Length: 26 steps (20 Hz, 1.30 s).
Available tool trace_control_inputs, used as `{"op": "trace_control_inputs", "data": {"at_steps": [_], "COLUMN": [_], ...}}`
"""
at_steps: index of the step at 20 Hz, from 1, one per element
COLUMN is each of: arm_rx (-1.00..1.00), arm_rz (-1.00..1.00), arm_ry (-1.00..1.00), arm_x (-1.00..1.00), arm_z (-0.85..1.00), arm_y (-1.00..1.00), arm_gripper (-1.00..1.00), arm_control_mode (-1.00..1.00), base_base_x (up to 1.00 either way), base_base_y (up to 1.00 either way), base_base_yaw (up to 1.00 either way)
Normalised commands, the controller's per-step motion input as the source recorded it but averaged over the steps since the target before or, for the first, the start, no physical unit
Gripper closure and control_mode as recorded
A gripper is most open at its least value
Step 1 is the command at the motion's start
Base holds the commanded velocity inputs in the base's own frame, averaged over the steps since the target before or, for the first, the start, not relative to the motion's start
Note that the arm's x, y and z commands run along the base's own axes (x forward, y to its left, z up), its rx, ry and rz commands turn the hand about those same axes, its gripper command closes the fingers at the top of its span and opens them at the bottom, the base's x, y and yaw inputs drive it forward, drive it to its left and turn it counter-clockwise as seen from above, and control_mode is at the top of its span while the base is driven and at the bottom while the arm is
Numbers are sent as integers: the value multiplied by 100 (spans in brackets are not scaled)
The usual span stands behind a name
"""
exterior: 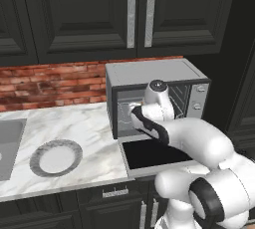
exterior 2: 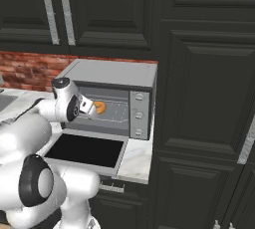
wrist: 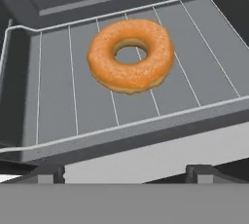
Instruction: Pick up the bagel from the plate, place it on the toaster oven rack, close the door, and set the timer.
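The bagel point(wrist: 130, 56) lies flat on the rack point(wrist: 58, 106) inside the toaster oven point(exterior 2: 112, 73), just ahead of the gripper point(wrist: 125, 172) and free of it. In the hand view the two dark fingertips point(wrist: 48, 173) stand far apart at the bottom, one to each side, with nothing between them; the bagel sits beyond them, near the middle of the wire grid and a little toward the back. From the right base view the bagel point(exterior 2: 100, 107) shows as an orange spot in the cavity, right in front of the hand.

The door point(exterior: 154, 154) hangs fully down, flat and level beneath the wrist, its dark glass facing up. The panel of three knobs point(exterior 2: 139, 115) stands to the right of the gripper, beside the cavity.

Well off to the left of the arm, the plate point(exterior: 56, 157) rests bare on the marble counter point(exterior: 74, 123). Brick wall point(exterior: 50, 83) runs behind the oven, with dark cabinets point(exterior: 89, 14) above.
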Motion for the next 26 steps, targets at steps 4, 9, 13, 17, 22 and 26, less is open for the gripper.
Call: {"op": "trace_control_inputs", "data": {"at_steps": [4,9,13,17,22,26], "arm_rx": [0,0,-11,-24,-36,-35], "arm_rz": [3,14,26,26,24,15], "arm_ry": [-5,8,20,21,14,6], "arm_x": [-99,-83,-66,-62,-60,-54], "arm_z": [100,91,71,38,4,-3], "arm_y": [0,5,33,51,39,34], "arm_gripper": [-100,-100,-100,-100,-100,-100], "arm_control_mode": [-100,-100,-100,-100,-100,-100], "base_base_x": [0,0,0,0,0,0], "base_base_y": [0,0,0,0,0,0], "base_base_yaw": [0,0,0,0,0,0]}}
